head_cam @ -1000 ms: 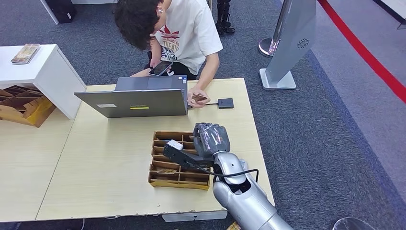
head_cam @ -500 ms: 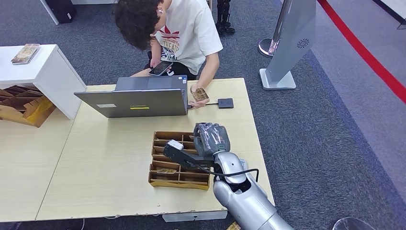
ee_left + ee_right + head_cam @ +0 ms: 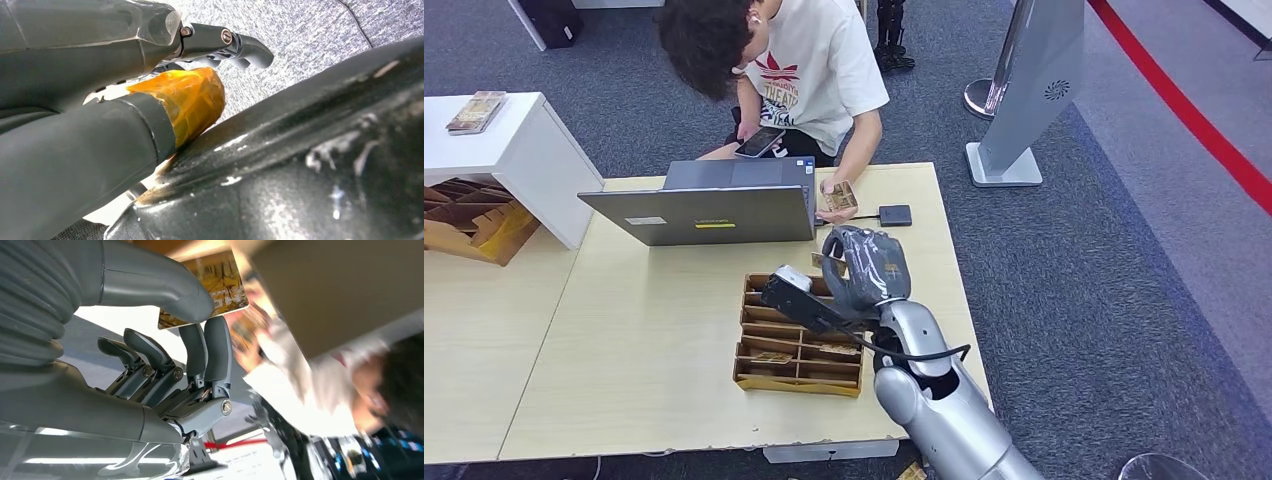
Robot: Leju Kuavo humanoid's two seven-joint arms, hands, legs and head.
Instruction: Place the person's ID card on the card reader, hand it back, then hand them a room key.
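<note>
A: Above the far end of the tray (image 3: 754, 377), on the counter (image 3: 654, 350), we mark the right hand (image 3: 864, 270). What does it hold?

B: We see a gold-patterned card (image 3: 210, 287) pinched between the thumb and the fingers (image 3: 216, 352). Most of the card sticks out past the thumb tip, away from the palm. We take it for the room key, though no print can be read.

A: And where does the receiver lie from that card?

B: The person's hand (image 3: 829, 208) rests at the far edge of the counter, just beside the laptop (image 3: 714, 205) and near the card reader (image 3: 895, 215). It lies ahead of the fingers, and it holds a second card (image 3: 840, 195) of its own, presumably the ID. The two cards are near each other but apart.

A: Which arm serves the handover?

B: The right one, we judge: it is loaded and is the nearer. The free end of its card already faces the person, so the reach should run forward along that line. The left hand (image 3: 100, 100) hangs beside dark bodywork. We can tell that its fingers are spread, not curled.
</note>
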